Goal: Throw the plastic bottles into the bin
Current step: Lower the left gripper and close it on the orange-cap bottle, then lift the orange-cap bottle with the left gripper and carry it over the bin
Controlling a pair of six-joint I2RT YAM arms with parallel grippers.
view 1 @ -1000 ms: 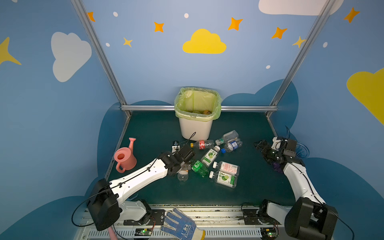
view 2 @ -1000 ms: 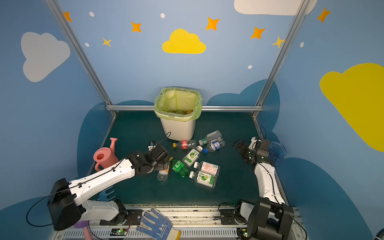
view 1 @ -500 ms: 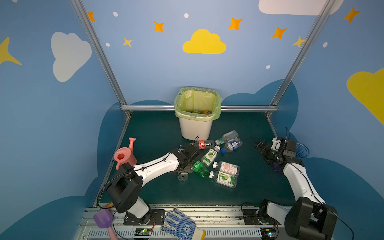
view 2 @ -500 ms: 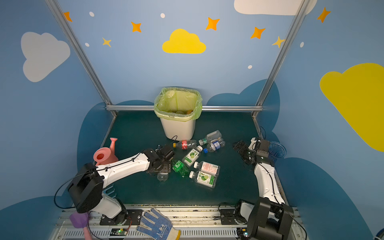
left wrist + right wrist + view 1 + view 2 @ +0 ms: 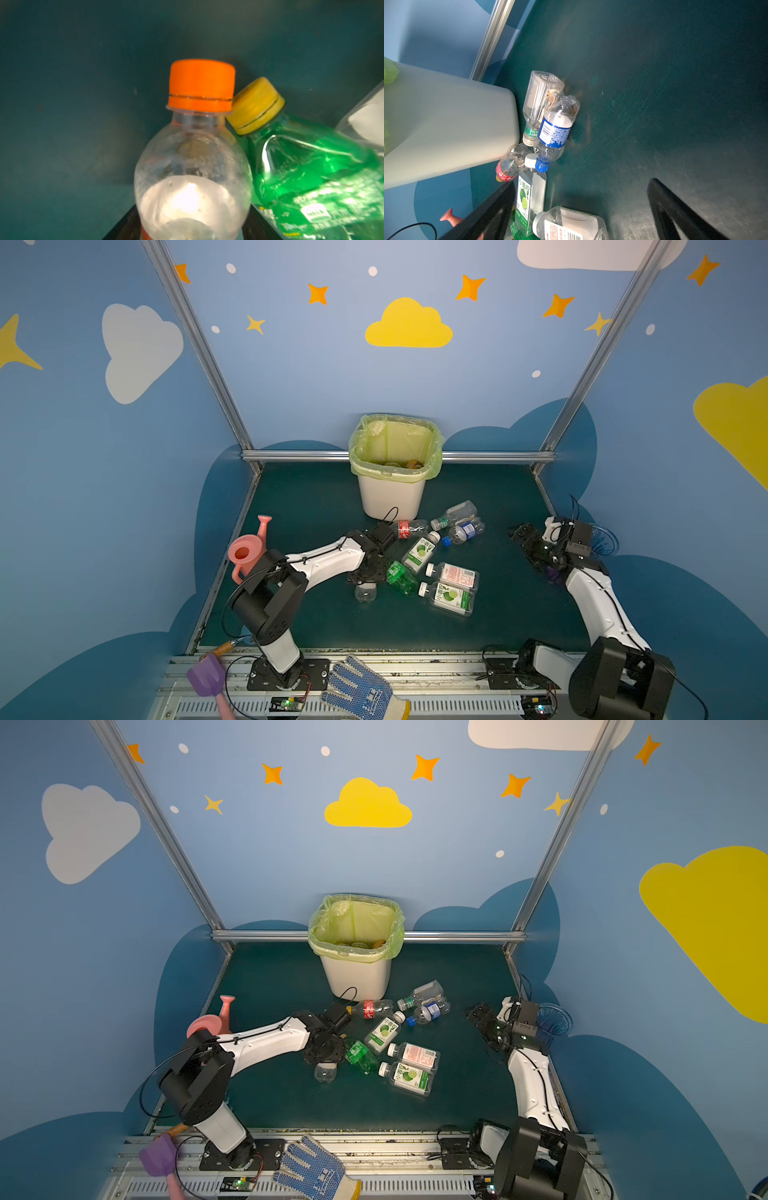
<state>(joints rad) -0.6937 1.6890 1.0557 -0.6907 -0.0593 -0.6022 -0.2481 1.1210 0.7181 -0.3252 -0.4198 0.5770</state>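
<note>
**Left jaws:** lowered over a clear bottle (image 5: 191, 187), with one dark finger (image 5: 126, 228) at each side of its body. Whether they press it cannot be told.

**Clear bottle:** lies flat on the counter (image 5: 511, 626), at the left of the heap. Its long axis runs near to far, orange cap (image 5: 201, 83) toward the far side, base toward the near edge. See-through wall, with a bit of red label low on the body.

**Green bottle (image 5: 401, 577):** just right of the clear bottle, crumpled and lying slantwise. Its yellow cap (image 5: 255, 106) touches the orange cap.

**Left arm (image 5: 328, 562):** elbow raised at near left, white forearm stretched right and far, wrist bent down onto the bottle.

**Further bottles, all lying flat:**
- red-label bottle (image 5: 409, 527), just near the bin
- blue-label bottle (image 5: 465, 531), blue cap to the left
- two lime-label bottles (image 5: 419, 551) (image 5: 451, 597), white caps

**Bin (image 5: 390, 499):** white with a yellow-green bag over the rim, upright at the far middle of the counter.

**Right jaws:** spread wide with nothing between them, aimed left at the heap and well apart from it.

**Right arm (image 5: 594, 601):** rises along the right edge of the counter.
</note>
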